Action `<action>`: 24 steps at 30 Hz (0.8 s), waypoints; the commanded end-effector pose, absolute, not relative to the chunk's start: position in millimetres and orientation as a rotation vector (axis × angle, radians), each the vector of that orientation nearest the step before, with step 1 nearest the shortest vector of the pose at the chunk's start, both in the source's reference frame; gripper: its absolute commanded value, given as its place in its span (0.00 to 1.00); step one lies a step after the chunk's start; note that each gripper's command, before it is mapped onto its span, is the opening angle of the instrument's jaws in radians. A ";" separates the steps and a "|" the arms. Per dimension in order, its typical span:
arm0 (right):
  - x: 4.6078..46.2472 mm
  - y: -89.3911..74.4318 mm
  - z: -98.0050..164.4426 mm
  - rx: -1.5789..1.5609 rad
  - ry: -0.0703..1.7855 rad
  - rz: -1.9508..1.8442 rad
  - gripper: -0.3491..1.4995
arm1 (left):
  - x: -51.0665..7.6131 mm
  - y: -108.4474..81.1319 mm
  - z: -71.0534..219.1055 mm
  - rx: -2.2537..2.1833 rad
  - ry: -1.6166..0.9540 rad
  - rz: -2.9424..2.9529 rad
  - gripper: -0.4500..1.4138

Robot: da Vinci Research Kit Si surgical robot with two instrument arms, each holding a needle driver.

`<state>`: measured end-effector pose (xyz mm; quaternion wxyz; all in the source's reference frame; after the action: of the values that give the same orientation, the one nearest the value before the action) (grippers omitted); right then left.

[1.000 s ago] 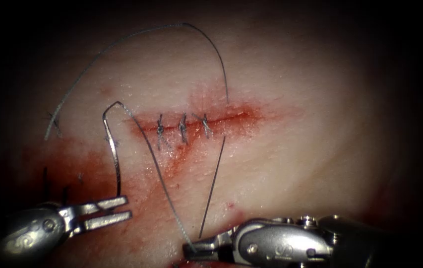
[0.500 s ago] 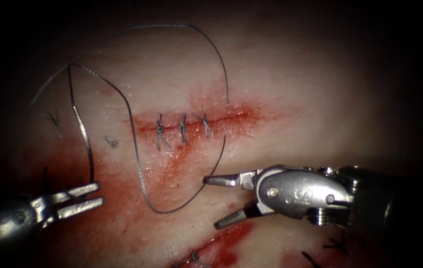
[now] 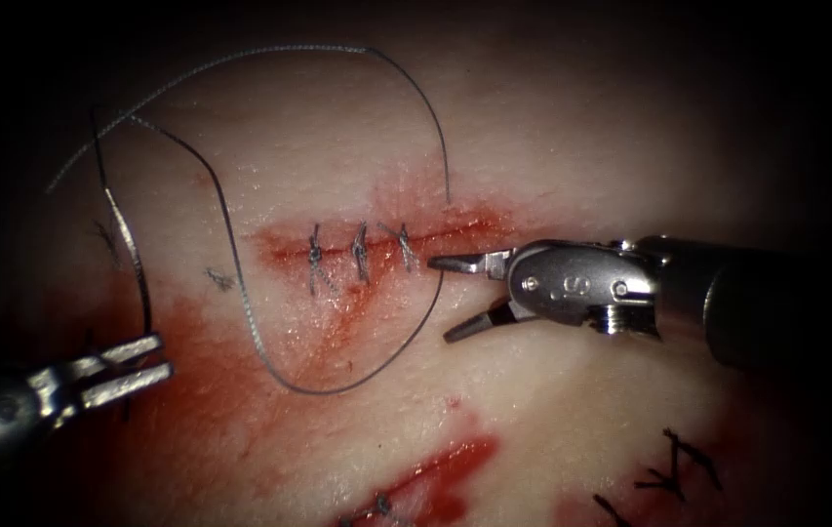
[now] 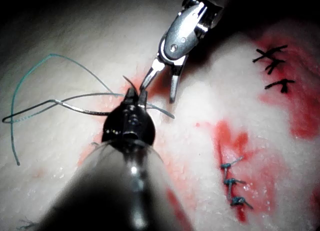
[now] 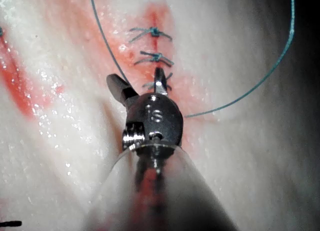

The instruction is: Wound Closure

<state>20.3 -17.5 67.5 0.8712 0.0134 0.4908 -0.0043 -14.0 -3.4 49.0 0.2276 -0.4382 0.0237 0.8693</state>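
The left tool (image 3: pixel 138 366) sits low on the left of the cut (image 3: pixel 455 232), its jaws closed on one end of the curved needle (image 3: pixel 121 229), which stands free of the tissue (image 3: pixel 572 146) and arcs upward from the grip. From the needle's far end the thread (image 3: pixel 337 388) sweeps down in a wide loop under the three finished stitches (image 3: pixel 359 252), enters the tissue just right of them, comes out above the cut and arcs over to the left. Compared with a second ago the right tool (image 3: pixel 453 298) has let the thread go and risen to the cut; its jaws now gape wide and hold nothing, the upper tip beside the thread's entry point. This looks like regrasping between pulls on the fourth stitch; the judgement is that slack remains to be taken up.
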 end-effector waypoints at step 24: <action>21.6 -20.1 67.7 0.092 0.990 -0.085 0.00 | -15.5 -2.6 50.5 -1.231 0.115 2.423 0.00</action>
<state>20.7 -20.4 67.3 0.8793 0.0444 0.4725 -0.0407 -15.0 -3.2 50.1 0.2090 -0.4411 0.0407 0.8718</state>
